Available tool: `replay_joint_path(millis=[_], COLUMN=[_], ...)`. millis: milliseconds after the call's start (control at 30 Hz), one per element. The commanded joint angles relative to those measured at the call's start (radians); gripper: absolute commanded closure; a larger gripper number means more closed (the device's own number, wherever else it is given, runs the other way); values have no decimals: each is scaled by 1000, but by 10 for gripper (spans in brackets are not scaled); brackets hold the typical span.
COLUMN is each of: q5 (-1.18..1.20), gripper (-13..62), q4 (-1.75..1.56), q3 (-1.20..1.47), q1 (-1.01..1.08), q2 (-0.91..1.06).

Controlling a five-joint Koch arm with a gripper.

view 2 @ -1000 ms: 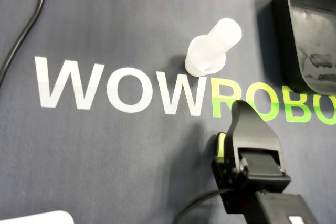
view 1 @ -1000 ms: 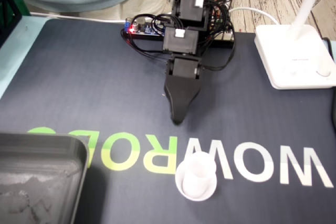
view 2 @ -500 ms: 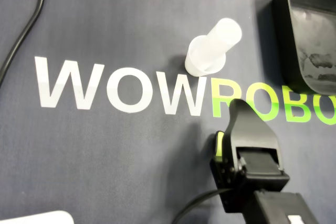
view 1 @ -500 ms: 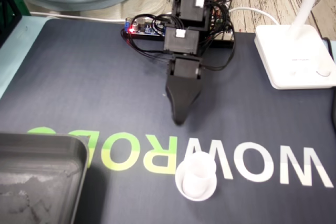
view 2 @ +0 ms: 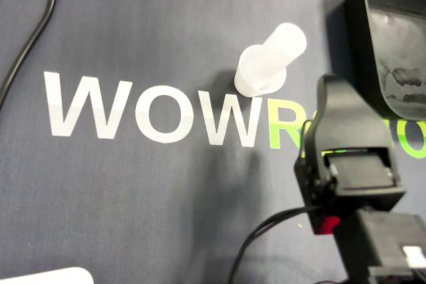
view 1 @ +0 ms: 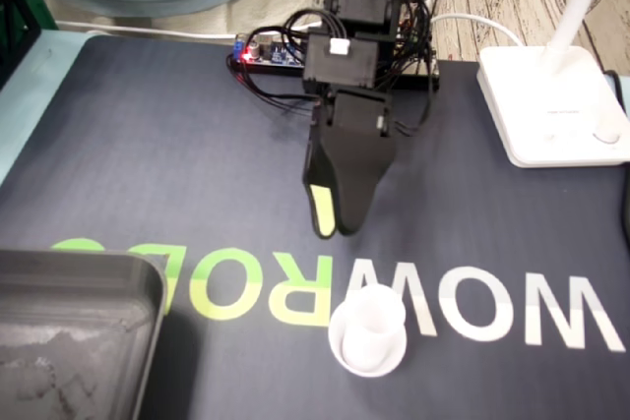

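Observation:
A white plastic piece (view 1: pixel 369 334), a short tube standing upright on a round flanged base, rests on the dark mat over the printed "WOW" letters. It is also in the overhead view (view 2: pixel 269 64). My black gripper (view 1: pixel 328 228) hangs above the mat behind the piece and apart from it. Its jaws are part open with a green pad strip (view 1: pixel 321 208) showing along one edge and nothing between them. From overhead the gripper (view 2: pixel 327 88) tip lies to the right of the piece, close to the black tray (view 2: pixel 389 38).
The black tray (view 1: pixel 84 287) fills the lower left corner of the fixed view. A white lamp base (view 1: pixel 551 105) stands at the right. A circuit board with wires (view 1: pixel 266 51) sits by the arm's base. A black cable (view 2: pixel 30 38) runs along the overhead view's left.
The gripper has rolled at the wrist, so the green strip now shows in the fixed view. From overhead it has shifted up and right toward the tray. The white piece has not moved.

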Motion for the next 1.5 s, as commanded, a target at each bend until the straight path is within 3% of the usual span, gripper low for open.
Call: replay_joint_path(millis=[0, 267, 633, 867, 1467], q5=[-189, -638, -951, -1015, -1043], gripper=[166, 166, 166, 163, 164], q4=[-144, -561, -868, -1060, -1066], q3=[-66, -101, -250, -255, -262], q1=[5, 0, -9, -71, -95], q2=[55, -101, -440, -611, -801])
